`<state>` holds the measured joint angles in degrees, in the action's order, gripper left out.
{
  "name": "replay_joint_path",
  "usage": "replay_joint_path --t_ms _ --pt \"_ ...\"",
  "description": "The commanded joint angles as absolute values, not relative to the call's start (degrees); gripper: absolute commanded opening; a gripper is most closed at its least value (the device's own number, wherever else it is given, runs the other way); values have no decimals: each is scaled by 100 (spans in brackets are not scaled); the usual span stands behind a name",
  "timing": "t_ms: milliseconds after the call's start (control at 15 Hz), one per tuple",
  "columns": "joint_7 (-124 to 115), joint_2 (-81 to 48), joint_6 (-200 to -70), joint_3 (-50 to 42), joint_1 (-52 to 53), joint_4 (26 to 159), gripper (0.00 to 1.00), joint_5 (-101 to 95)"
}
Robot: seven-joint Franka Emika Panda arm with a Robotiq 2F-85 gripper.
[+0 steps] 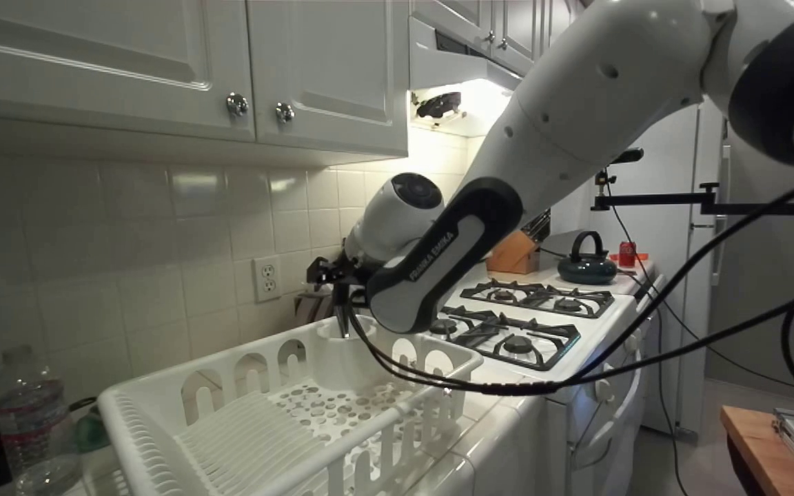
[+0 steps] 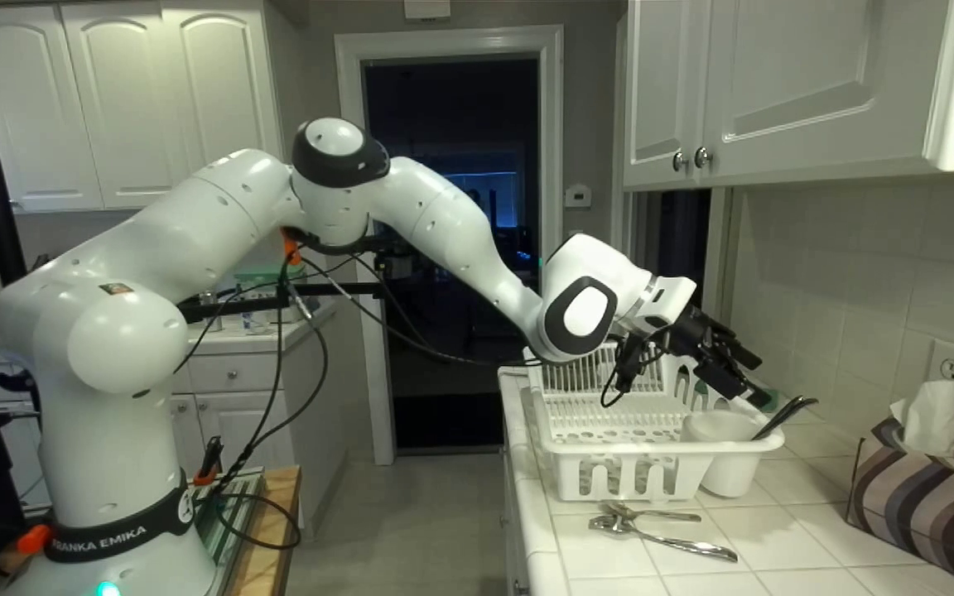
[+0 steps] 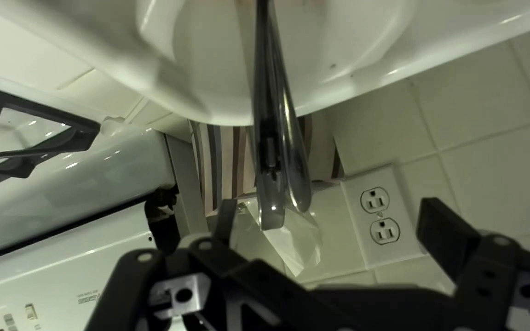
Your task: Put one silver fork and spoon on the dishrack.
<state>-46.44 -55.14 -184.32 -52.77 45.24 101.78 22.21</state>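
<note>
The white dishrack [image 1: 231, 441] stands on the counter and shows in both exterior views [image 2: 659, 449]. Its round utensil cup [image 2: 721, 426] sits at one corner. Dark, shiny utensil handles [image 2: 787, 414] lean out of the cup; their lower ends are hidden. My gripper [image 2: 756, 381] is tilted down just above the cup, close to the handles. In the wrist view my gripper [image 3: 329, 218] is open, fingers wide apart, with the handle ends [image 3: 272, 202] nearer the left finger; contact is not visible. Two silver utensils lie on the counter before the rack, apparently a fork [image 2: 666, 516] and a spoon [image 2: 688, 545].
A striped tissue box [image 2: 916, 497] stands on the counter beside the rack. The tiled wall with an outlet [image 1: 267, 277] is close behind the gripper. A stove [image 1: 517, 344] adjoins the counter. A plastic bottle [image 1: 35, 427] stands by the rack. Cabinets [image 1: 328, 69] hang above.
</note>
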Motion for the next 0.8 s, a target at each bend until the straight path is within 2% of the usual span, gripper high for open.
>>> replay_joint_path --t_ms 0,400,733 --pt "-3541 -4106 -17782 -4669 4203 10724 100 1772" --pt "-2494 -2625 -16229 -4262 3613 11215 100 854" --pt "-2178 -1609 -14830 -3207 2509 11419 100 -82"
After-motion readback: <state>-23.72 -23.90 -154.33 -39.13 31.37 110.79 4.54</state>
